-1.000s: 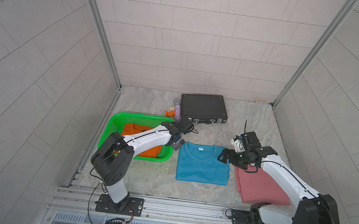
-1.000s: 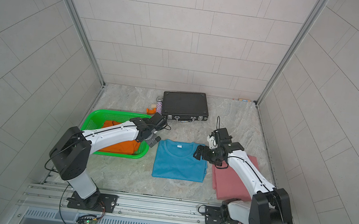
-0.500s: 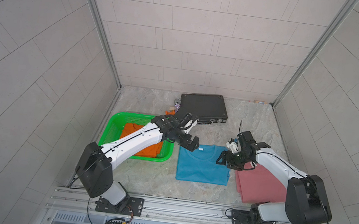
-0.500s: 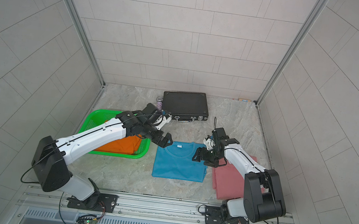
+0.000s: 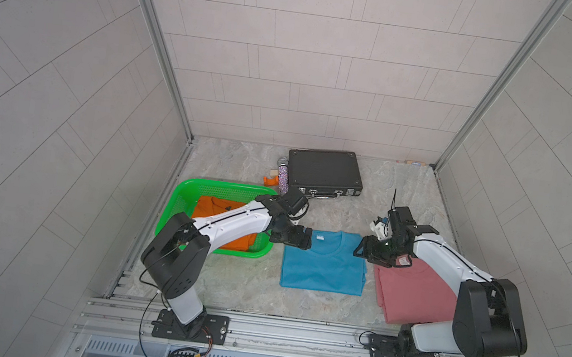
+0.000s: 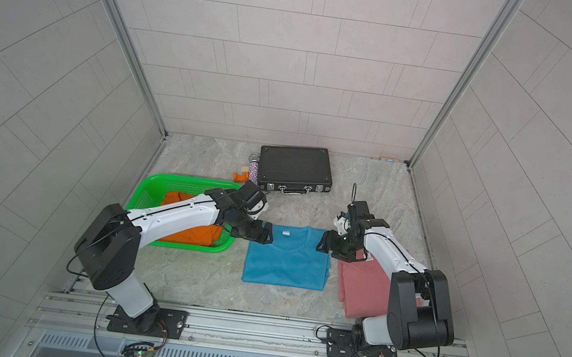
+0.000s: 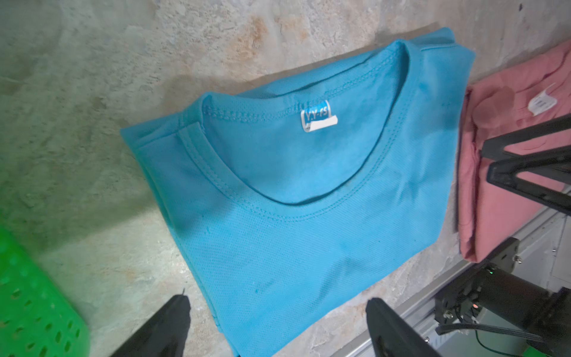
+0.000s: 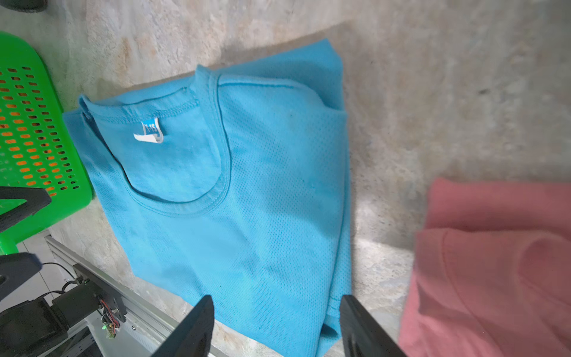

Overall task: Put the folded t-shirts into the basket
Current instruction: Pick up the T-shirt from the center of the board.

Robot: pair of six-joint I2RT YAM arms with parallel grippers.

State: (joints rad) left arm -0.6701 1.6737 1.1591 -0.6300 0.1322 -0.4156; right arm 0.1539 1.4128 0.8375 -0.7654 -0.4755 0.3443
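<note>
The green basket point(image 5: 177, 206) is holding one orange t-shirt point(image 5: 215, 207). Two more, the blue t-shirt point(image 5: 321, 268) and the pink t-shirt point(image 5: 415, 297), are lying on the surface point(image 5: 241, 166). The left gripper point(image 5: 307, 241) and right gripper point(image 5: 359, 251) are gaping, grasping nothing.

White arm shells point(image 5: 233, 222), bulky black joints point(image 5: 483, 318), thin black cables point(image 5: 142, 320), screwed black base plates point(image 5: 216, 328).
</note>
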